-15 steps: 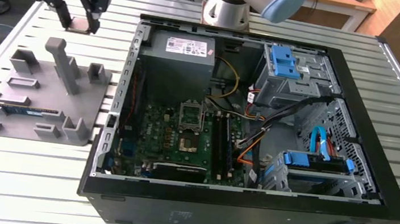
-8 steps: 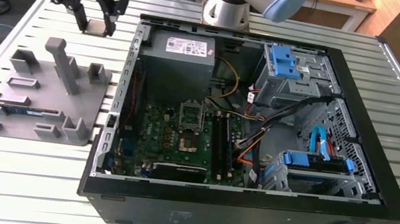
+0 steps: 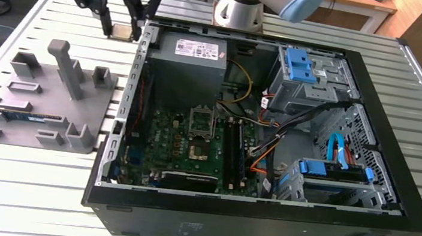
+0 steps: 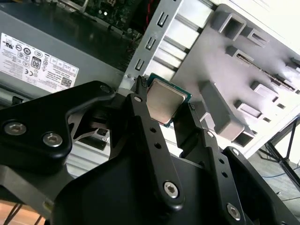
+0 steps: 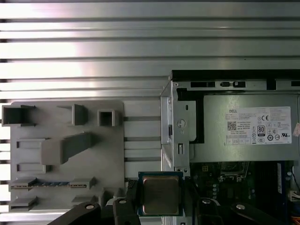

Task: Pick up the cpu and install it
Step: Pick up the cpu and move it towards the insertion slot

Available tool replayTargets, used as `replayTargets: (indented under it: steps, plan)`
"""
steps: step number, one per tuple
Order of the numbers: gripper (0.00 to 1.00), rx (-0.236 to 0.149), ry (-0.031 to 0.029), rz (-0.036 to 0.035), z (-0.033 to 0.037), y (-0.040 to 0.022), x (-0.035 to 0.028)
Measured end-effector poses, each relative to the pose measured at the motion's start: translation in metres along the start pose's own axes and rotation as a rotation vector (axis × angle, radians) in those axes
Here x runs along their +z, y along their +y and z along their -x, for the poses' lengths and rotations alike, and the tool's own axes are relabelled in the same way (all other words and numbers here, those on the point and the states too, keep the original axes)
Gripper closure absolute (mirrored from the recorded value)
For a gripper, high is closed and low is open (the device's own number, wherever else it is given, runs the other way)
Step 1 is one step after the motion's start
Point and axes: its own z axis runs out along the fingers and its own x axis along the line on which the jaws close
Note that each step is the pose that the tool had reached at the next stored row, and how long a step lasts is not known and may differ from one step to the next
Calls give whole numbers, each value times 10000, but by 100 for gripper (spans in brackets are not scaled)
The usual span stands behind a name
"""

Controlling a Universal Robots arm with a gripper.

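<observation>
Your gripper (image 3: 123,29) clamped on cpu (image 4: 164,101) above case (image 3: 262,227) edge; motherboard (image 3: 155,141) sits inside, toward exterior view's right.

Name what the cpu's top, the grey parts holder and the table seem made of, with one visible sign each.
The cpu: top looks metal, satin silver sheen. The grey parts holder: probably matte plastic, glare-free moulded blocks. The table: likely aluminium, bright reflective ribbed slats.
</observation>
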Motion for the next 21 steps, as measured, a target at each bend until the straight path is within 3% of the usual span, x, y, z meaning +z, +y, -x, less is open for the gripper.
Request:
replayTargets:
  steps: [21]
  plan:
    - [53,2,55,-1,735,26,16]
